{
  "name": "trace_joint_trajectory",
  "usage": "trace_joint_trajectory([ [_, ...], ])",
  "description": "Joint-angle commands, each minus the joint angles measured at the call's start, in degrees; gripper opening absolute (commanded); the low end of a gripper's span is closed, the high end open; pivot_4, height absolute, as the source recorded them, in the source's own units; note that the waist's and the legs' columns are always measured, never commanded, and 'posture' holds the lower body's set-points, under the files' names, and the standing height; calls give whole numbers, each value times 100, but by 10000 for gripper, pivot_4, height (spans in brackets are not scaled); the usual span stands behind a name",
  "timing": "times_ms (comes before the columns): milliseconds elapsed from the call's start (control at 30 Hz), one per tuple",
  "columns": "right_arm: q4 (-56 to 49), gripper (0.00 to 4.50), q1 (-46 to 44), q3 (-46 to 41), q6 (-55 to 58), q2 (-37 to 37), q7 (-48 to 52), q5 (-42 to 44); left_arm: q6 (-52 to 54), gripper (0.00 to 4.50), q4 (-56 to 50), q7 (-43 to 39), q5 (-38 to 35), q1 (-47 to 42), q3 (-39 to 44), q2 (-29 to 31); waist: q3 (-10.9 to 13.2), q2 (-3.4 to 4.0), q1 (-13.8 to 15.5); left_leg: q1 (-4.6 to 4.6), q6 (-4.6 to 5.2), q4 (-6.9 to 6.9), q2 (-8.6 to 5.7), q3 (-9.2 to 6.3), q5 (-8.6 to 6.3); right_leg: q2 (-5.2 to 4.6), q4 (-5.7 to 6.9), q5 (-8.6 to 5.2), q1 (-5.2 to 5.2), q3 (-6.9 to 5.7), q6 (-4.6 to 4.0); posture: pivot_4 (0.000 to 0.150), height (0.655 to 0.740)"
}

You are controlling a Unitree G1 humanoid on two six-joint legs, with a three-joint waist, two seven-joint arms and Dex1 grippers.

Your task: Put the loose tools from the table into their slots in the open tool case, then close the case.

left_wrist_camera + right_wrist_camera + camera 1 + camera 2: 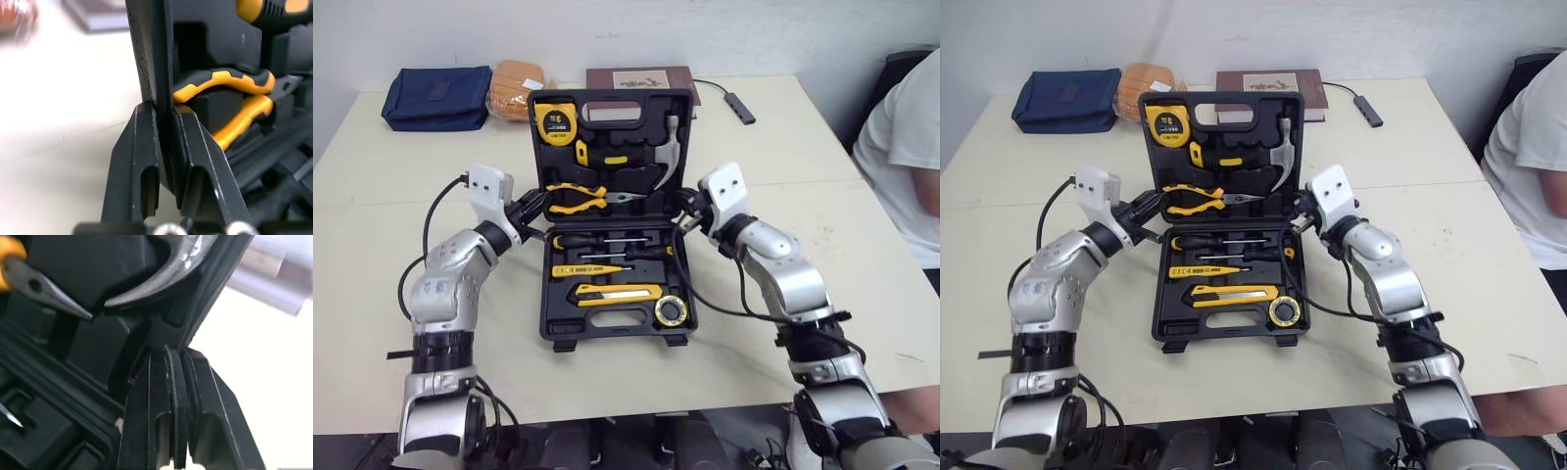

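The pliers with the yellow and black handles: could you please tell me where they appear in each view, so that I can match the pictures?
Left eye view: pliers lie crosswise, low in the case lid, near the hinge.
Right eye view: pliers in the same slot, next to the hammer.
Left wrist view: their handles, just inside the lid wall.
Right wrist view: their nose tip, beside the hammer claw.
Shared landmark: the case lid.
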Motion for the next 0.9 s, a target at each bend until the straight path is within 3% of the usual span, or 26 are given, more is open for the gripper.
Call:
trace_joint_trajectory([
  [33, 667, 0, 238, -177, -1884, -461, -718, -1028, -1513, 193, -51, -142, 462, 440, 287, 440, 1, -2, -24, 2, 1, 1, 2, 4, 0, -3, 3, 0, 0, 3, 0, 1500, 7400],
  [200, 1216, 0, 776, 240, -3389, -850, -986, -1851, -3487, 193, 289, -430, 1133, 1185, -54, 769, 2, -5, -6, 8, 7, 11, 7, 3, 4, -18, 15, 1, 1, 5, -1, 1500, 7400],
  [367, 1436, 0, 1072, 305, -4169, -1022, -1348, -2326, -4214, 193, 532, -261, 1365, 1565, -110, 876, 1, -6, -1, 22, 7, 19, 12, 1, 3, -25, 14, 2, 15, 5, -2, 1500, 7400],
  [500, 1552, 0, 1262, 325, -4440, -1060, -1280, -2317, -4312, 193, 598, -351, 1104, 1822, -32, 898, 0, -7, -5, 52, 8, 16, 15, -3, 3, -25, 11, 2, 48, 2, -2, 1500, 7400],
  [533, 1515, 0, 1311, 299, -4452, -1046, -1232, -2244, -4345, 8267, 604, -381, 1071, 1872, -23, 920, 0, -7, -6, 80, 5, 8, 17, -3, -2, -24, 2, 2, 75, 2, -3, 1500, 7400],
  [567, 1430, 0, 1391, 259, -4460, -1027, -1154, -2101, -4316, 11575, 584, -435, 970, 1922, -5, 930, 0, -7, -5, 107, 6, -2, 18, -3, -9, -24, -21, 1, 101, 3, -3, 1500, 7400],
  [700, 788, 16715, 2024, 40, -4239, -1295, -559, -1457, -4061, 30701, 471, -752, 529, 2265, 282, 1232, -1, -9, 52, 111, 16, 8, 17, -24, -18, -35, -43, 1, 132, 4, -3, 1500, 7400],
  [800, 264, 32515, 2643, -428, -4038, -1650, -371, -1164, -3416, 44605, 397, -1160, -57, 2816, 727, 1585, -1, -9, 15, 113, 24, 12, 16, -35, -34, -43, -50, 3, 151, 13, 1, 1500, 7400],
  [867, 29, 42542, 3068, -741, -3974, -1901, -121, -833, -3243, 45000, 621, -1212, -209, 3046, 1076, 1761, 0, -7, 3, 122, 23, 12, 16, -36, -40, -44, -58, 3, 158, 15, 1, 1500, 7400],
  [900, -41, 44098, 3241, -843, -3925, -2012, 42, -673, -3178, 45000, 729, -1230, -262, 3065, 1186, 1819, 0, -7, 1, 125, 20, 5, 19, -37, -43, -41, -62, 3, 159, 15, 1, 1500, 7400],
])
